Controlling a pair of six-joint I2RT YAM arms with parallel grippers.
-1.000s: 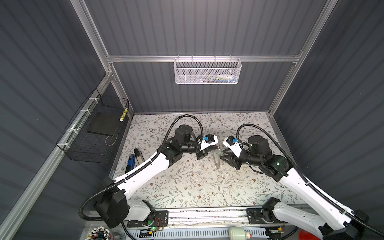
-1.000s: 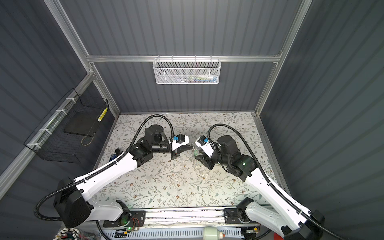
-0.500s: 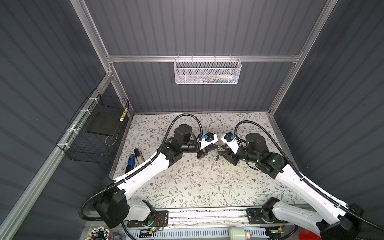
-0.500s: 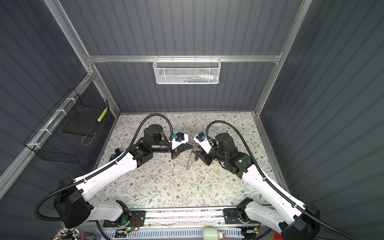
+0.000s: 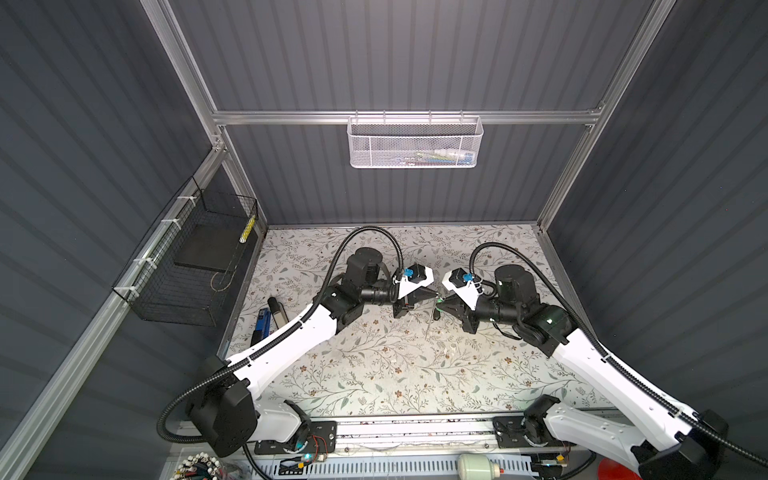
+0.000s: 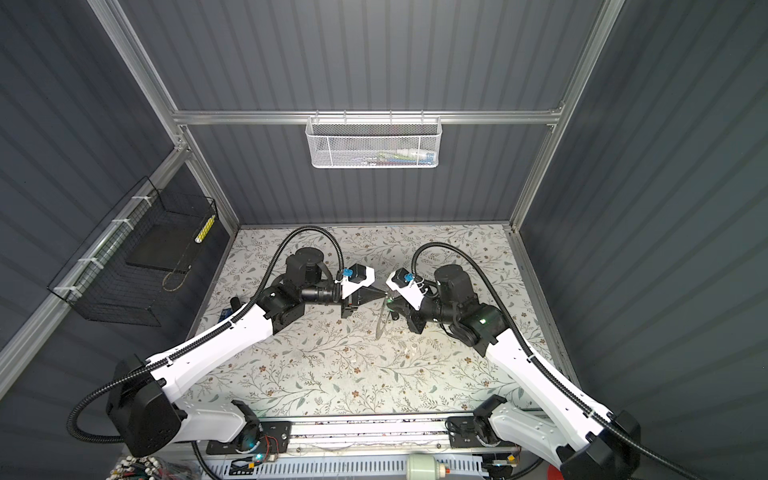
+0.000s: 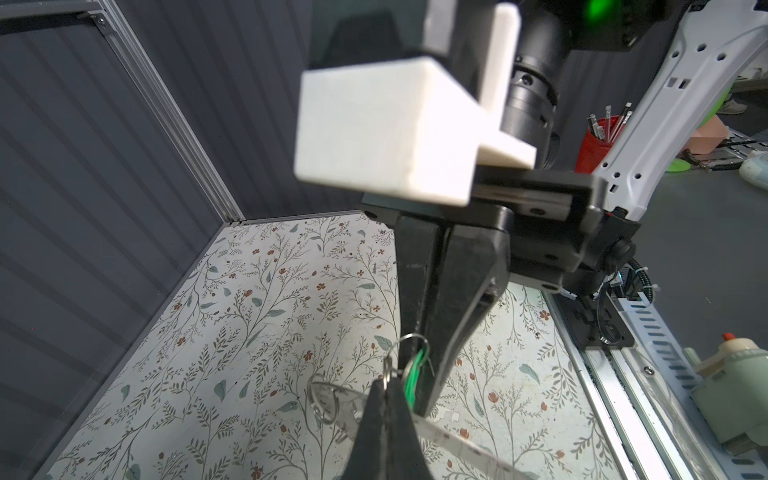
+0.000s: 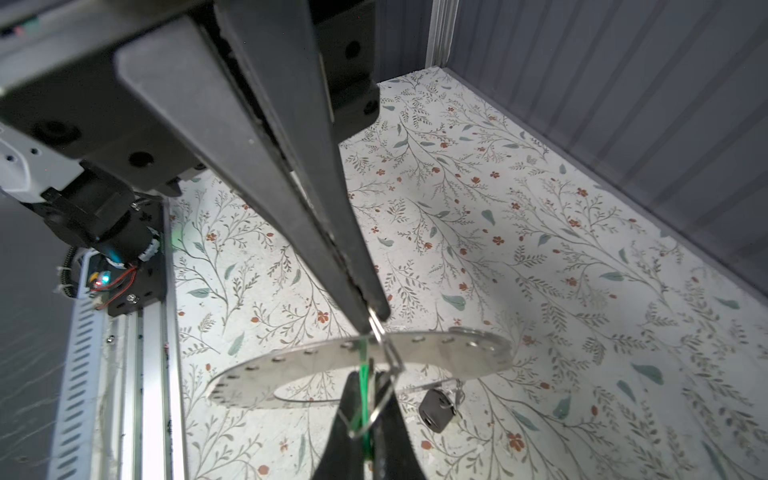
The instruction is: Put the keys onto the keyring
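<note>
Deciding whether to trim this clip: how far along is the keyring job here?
Looks done: black key hangs under the keyring, seemingly on a loop. In hand: right gripper pinches the green tag; left gripper is shut on a wire loop at the keyring's rim. Left: tag apparently not yet threaded on.

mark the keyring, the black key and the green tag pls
keyring (image 8: 440, 353), right wrist view, flat grey band of the plate.
black key (image 8: 433, 409), right wrist view, plastic head.
green tag (image 8: 364, 372), right wrist view, thin edge.
</note>
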